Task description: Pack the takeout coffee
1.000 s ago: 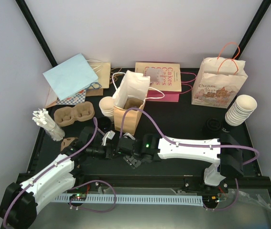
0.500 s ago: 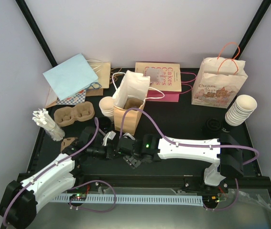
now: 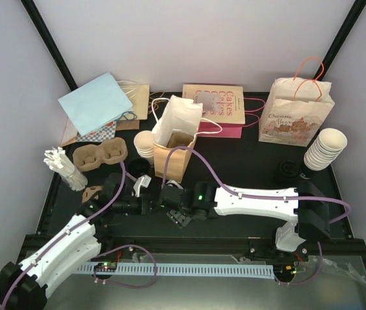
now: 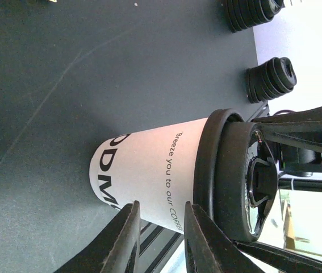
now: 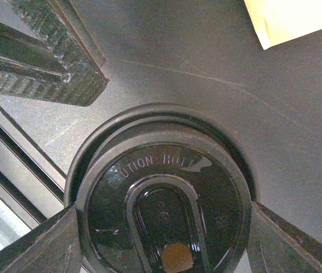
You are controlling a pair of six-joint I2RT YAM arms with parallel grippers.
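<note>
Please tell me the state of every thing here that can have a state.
paper coffee cup: upright, lid on
black lid: on the cup, gripped at its rim
right pincer: closed on the black lid
left pincer: narrow gap, holding nothing
brown paper bag: standing, mouth open
pulp cup carrier: both pockets empty

Left arm (image 3: 60, 248): stretched low and forward, with the forearm angled inward toward the right wrist.
Left gripper (image 4: 161, 207): held tilted. The fingers (image 4: 128, 239) are parallel with a narrow gap that holds nothing, and the takeout coffee (image 4: 149, 170) is close by their tips.
Right arm (image 3: 254, 201): folded at the elbow, with the forearm level and reaching across toward the left arm.
Right gripper (image 5: 161, 239): pointing down, jaws wide and closed on the lidded top of the takeout coffee, with one finger (image 5: 36, 244) on each side.
</note>
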